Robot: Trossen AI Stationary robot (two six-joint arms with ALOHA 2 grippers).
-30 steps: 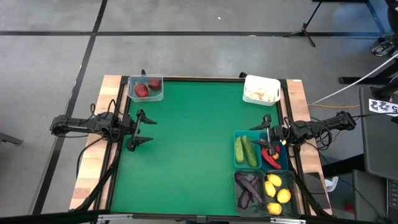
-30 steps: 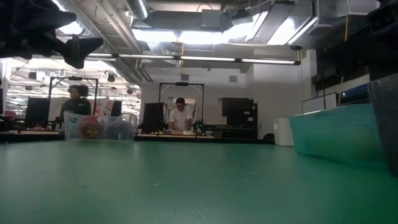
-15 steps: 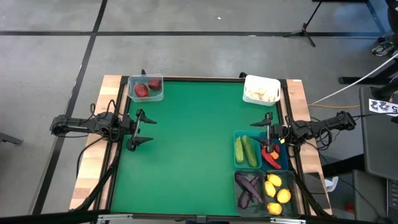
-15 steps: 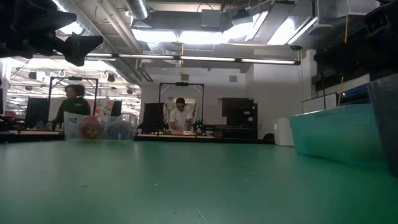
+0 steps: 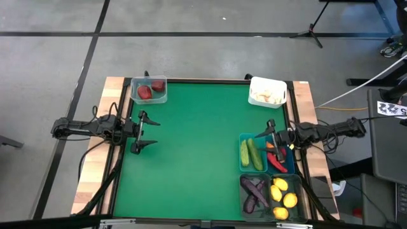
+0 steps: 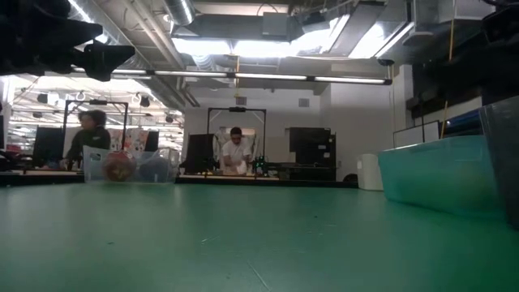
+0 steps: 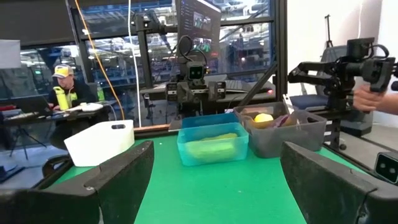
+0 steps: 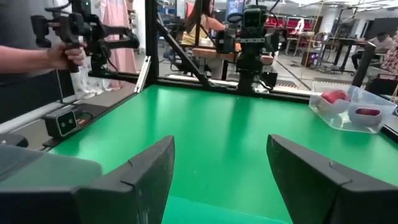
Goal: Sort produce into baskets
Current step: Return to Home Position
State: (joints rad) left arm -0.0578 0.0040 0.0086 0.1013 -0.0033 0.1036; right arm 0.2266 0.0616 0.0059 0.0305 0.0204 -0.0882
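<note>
My left gripper (image 5: 145, 132) is open and empty at the table's left side, level with the table's middle. My right gripper (image 5: 268, 135) is open and empty above the far end of two baskets, a teal one holding green cucumbers (image 5: 250, 152), a blue one red peppers (image 5: 277, 159). Two dark baskets at the near right hold purple eggplants (image 5: 254, 193) and yellow lemons (image 5: 284, 195). A clear basket (image 5: 149, 90) at the far left holds dark red round ones (image 8: 336, 96). A white basket (image 5: 267, 91) at the far right holds white garlic.
The green mat (image 5: 197, 146) lies bare between the arms. In the wrist views a person's hand (image 8: 62, 56) holds a device beside the table. People stand in the room beyond the far edge (image 6: 235, 154).
My right gripper has shifted a little toward the table's right edge over the teal and blue baskets and stays open. A person in the room behind has moved.
</note>
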